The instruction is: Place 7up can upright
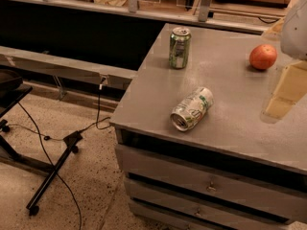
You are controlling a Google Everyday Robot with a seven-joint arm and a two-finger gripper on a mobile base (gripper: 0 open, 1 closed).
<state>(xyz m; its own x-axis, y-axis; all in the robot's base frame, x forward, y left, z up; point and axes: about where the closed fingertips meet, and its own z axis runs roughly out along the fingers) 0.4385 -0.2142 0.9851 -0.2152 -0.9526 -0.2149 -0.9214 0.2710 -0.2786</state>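
- Camera view: a grey cabinet point(225, 143) with drawers in its front fills the right half of the scene; its flat top carries three things.
- The 7up can point(192, 109) lies on its side on the cabinet top, near the front edge and towards the left. It lies diagonally, one shiny silver end turned to the lower left and the other to the upper right. Its body is pale with green lettering.
- A darker green can point(180, 48) stands upright near the back left corner of the top, well apart from the 7up can.
- An orange point(263, 57) rests on the top towards the back right, near the robot's arm.
- The gripper point(284, 96) enters at the right edge of the view, a pale beige piece under a white arm section, above the right part of the cabinet top. It is well apart from the 7up can and touches none of the three things. It is spread wide open, though the edge of the view cuts it off.
- On the speckled floor point(91, 176) to the left a black cable point(45, 152) trails past a black wheeled stand leg point(53, 174).
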